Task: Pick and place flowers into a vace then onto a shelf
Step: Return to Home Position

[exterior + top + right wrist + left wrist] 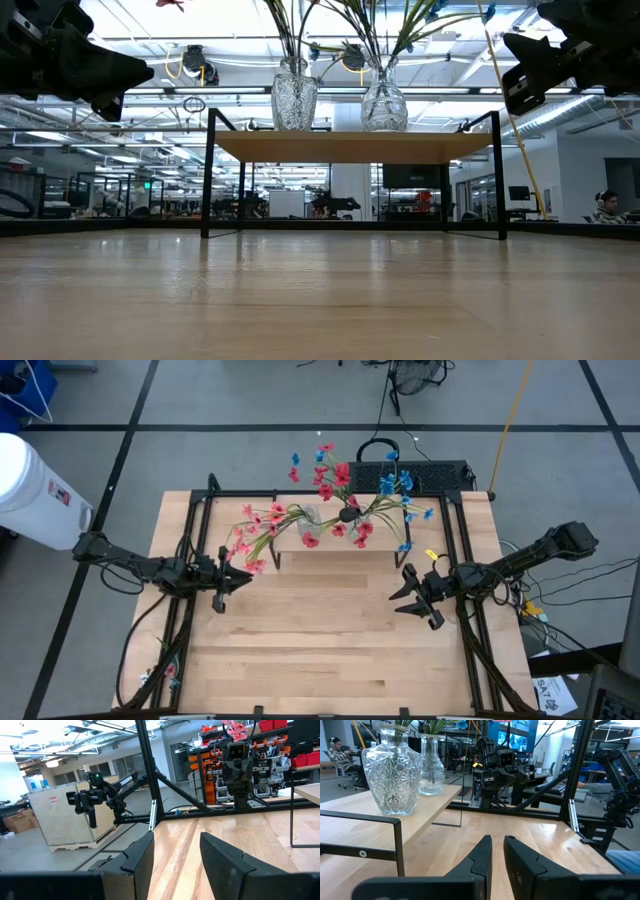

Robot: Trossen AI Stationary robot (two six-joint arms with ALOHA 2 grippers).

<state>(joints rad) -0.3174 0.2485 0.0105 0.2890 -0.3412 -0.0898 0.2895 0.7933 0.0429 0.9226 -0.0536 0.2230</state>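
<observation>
**A:** What can go wrong from here, starting with what is nearest to the arms?

**B:** The left claw (235,574) hangs left of centre in the high view. The pink spray (248,540) droops down from the shelf (350,146) just beside it. I judge that if this arm lifts or swings toward the top of the frame on its way home, it may catch a stem and drag a vase along.

**A:** And the other arm?

**B:** The right claw (405,596), right of centre, is farther from the blossoms, so I think the danger is smaller. A wide swing could perhaps knock a leg of the shelf.

**A:** How do the arms stand?

**B:** Both reach in from the sides of the frame, held well up and pointing toward the middle, over the bare wooden surface (320,650). The left claw is only narrowly parted, with a thin slit between its fingers and nothing in it. The right claw is partly open and is also empty.

**A:** Where are the flowers (340,500)?

**B:** Farther back, at top centre. They stand in two glass vases, the left vase (294,95) and the right vase (383,100). Both are upright, side by side on the shelf. The stems are long, so I think a small tug could tip a vase.
</observation>
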